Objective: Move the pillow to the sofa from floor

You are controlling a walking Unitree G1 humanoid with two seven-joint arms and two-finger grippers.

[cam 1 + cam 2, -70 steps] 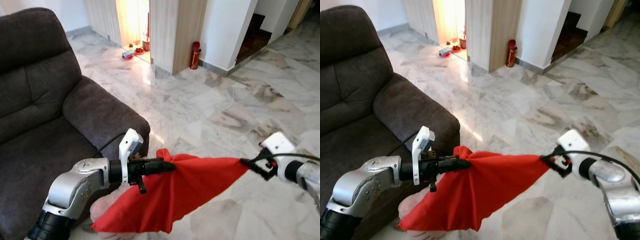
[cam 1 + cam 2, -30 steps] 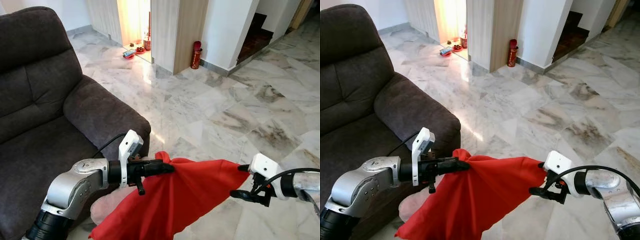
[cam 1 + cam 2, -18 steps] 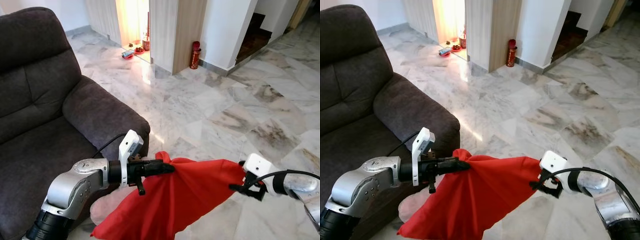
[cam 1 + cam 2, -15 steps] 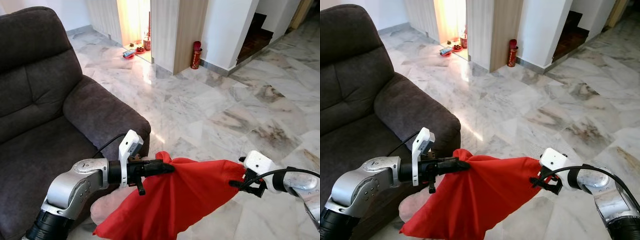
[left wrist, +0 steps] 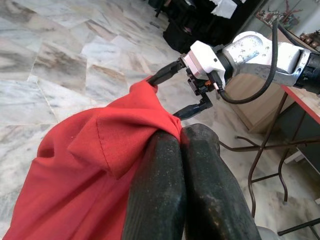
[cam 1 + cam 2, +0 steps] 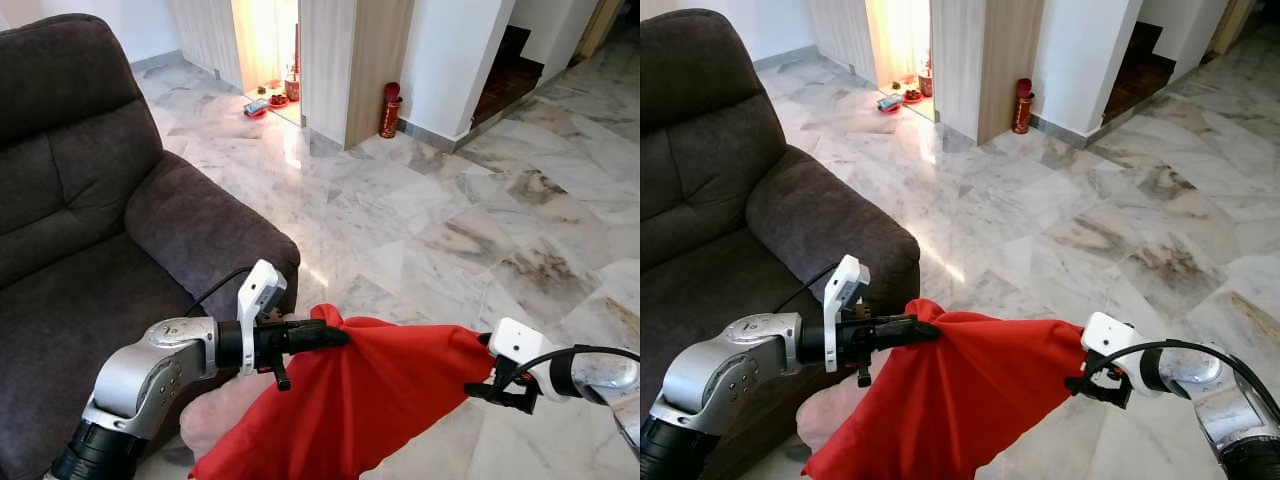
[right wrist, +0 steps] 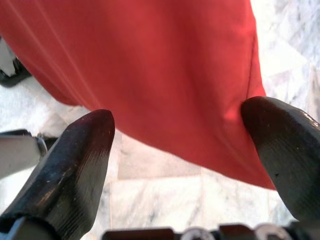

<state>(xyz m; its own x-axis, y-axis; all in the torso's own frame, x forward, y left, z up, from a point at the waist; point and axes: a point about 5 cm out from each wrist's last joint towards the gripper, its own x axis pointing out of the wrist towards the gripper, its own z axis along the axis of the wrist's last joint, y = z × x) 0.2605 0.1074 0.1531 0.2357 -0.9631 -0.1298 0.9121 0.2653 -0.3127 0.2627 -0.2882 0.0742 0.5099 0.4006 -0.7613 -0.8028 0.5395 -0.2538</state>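
Sofa [image 6: 90, 230] at left, pillow [image 6: 350, 400] beside its front, over floor [image 6: 480, 200]

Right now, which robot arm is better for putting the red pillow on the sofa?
Probably the left. Its left gripper is shut on the red pillow right beside the sofa; the right gripper has its fingers open, farther away.

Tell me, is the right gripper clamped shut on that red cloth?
No, the right gripper is open, its two black fingers spread wide apart with the red cloth between them.

A dark grey fabric sofa [image 6: 90, 220] stands on the pale veined marble floor [image 6: 450, 200]; white walls [image 6: 445, 60] and a sunlit doorway [image 6: 265, 45] lie beyond.
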